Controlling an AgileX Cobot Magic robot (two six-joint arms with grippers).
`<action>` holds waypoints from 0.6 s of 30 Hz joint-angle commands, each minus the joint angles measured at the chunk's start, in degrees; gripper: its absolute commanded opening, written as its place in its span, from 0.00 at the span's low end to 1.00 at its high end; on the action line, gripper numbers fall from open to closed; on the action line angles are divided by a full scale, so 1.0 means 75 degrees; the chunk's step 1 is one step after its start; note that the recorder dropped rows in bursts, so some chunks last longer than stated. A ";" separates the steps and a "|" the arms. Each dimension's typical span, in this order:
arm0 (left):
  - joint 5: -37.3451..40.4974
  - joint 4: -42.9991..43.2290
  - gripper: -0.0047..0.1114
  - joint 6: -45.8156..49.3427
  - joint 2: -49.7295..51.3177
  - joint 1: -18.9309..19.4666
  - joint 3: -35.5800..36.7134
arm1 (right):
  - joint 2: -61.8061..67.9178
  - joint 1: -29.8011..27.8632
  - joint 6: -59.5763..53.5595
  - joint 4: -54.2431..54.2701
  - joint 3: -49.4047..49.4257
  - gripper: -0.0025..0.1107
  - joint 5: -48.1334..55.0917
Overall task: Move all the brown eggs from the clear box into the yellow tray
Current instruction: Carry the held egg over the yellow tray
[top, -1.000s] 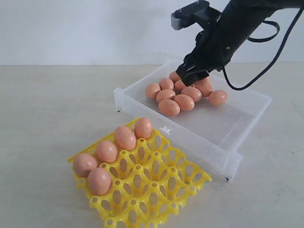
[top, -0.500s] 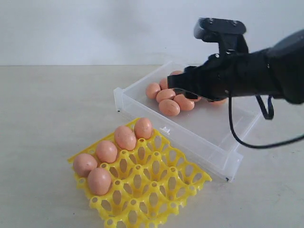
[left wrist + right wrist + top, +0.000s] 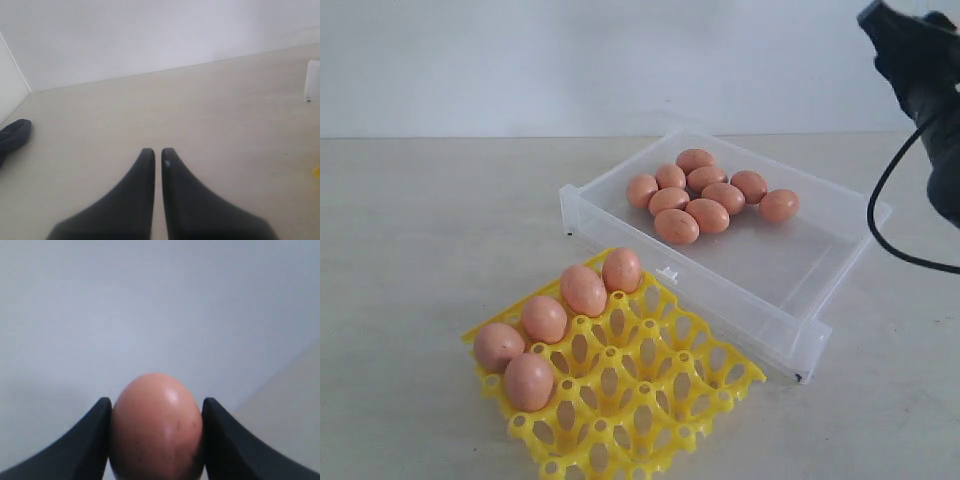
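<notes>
Right gripper clamped on a brown egg held up before the white wall, left gripper pressed together over the table, other eggs clustered in the clear box, five eggs in the yellow tray

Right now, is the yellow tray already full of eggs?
No, only five brown eggs sit in the yellow tray; most of its cups are empty.

Smooth egg, clear plastic box
</notes>
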 commanded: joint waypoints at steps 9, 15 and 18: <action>0.0002 0.0009 0.08 -0.0031 -0.0025 0.0010 0.0027 | 0.1012 -0.2395 0.8170 -1.2572 0.0022 0.02 -0.1856; 0.0002 0.0009 0.08 -0.0031 -0.0025 0.0010 0.0027 | 0.1012 -0.2118 0.8363 -1.5026 0.0022 0.02 -0.2508; 0.0002 0.0009 0.08 -0.0031 -0.0025 0.0010 0.0027 | 0.1012 -0.1697 0.8363 -1.5866 0.0022 0.02 -0.2273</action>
